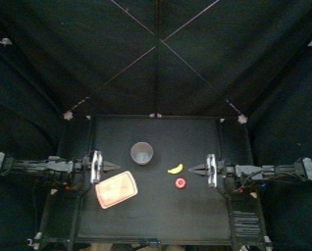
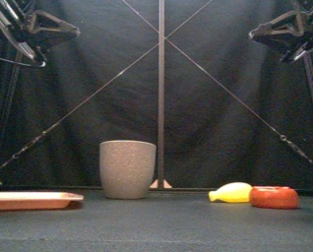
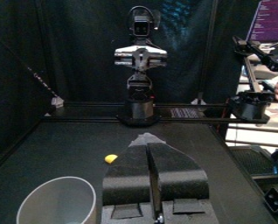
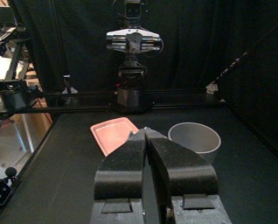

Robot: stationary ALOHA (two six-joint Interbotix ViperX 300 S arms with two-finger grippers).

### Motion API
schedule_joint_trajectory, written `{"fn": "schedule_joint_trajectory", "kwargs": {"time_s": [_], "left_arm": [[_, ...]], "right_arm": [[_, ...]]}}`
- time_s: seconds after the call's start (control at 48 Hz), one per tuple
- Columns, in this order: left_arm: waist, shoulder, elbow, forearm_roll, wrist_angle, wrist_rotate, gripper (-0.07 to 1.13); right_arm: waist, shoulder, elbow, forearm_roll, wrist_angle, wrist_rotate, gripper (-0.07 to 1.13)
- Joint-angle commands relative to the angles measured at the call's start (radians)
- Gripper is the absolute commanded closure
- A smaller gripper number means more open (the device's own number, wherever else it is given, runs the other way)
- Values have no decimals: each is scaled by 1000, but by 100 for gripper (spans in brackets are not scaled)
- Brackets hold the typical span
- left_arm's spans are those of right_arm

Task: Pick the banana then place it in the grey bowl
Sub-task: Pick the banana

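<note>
Both arms hung high above the bench [image 1: 159,221], one at each side, and nothing was held. The right gripper [image 4: 149,133] had its jaws pressed together, and so did the left gripper [image 3: 149,142]. The step in hand was the reach for the banana [image 1: 178,170], not yet begun.

The banana lay flat on the bench, below and just ahead of the right gripper, between the two grippers and much nearer the right one. That arm looked the better choice. Its own wrist view did not show the banana, probably because the jaws hid it. A round red toy [image 2: 275,197] sat just beside the banana, toward the front of the bench from the gripper. The two did not touch.

To do this well, the right gripper's jaws should probably part before the descent. They should close across the banana's narrow width, not along its curve, and near the middle, so it hangs level. One jaw would likely pass close to the red toy, so a straight drop seemed safer than a sweep from the side.

The grey cup [image 1: 143,151] stood upright, mouth up, past the banana from the right gripper and toward the back curtain. The carry would be short, but the lift should clear the tall rim. The pink tray [image 1: 117,189] lay ahead of the left gripper toward the front, off that path.
</note>
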Motion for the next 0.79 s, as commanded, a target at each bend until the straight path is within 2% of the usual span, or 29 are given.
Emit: {"fn": "schedule_joint_trajectory", "kwargs": {"time_s": [0.021,0.312,0.479,0.583,0.792], "left_arm": [[28,21,-14,0,-12,3,103],[49,23,-15,-3,-25,0,103],[52,23,-8,-3,-25,0,103],[54,23,-6,-3,-28,0,103],[74,23,-3,-5,-29,2,103]], "right_arm": [[-8,44,-2,-5,-2,-3,105],[-103,314,-74,-12,15,11,106],[-103,436,-132,31,126,35,100],[-109,468,-153,87,161,55,85],[-132,471,-129,183,160,66,28]]}}
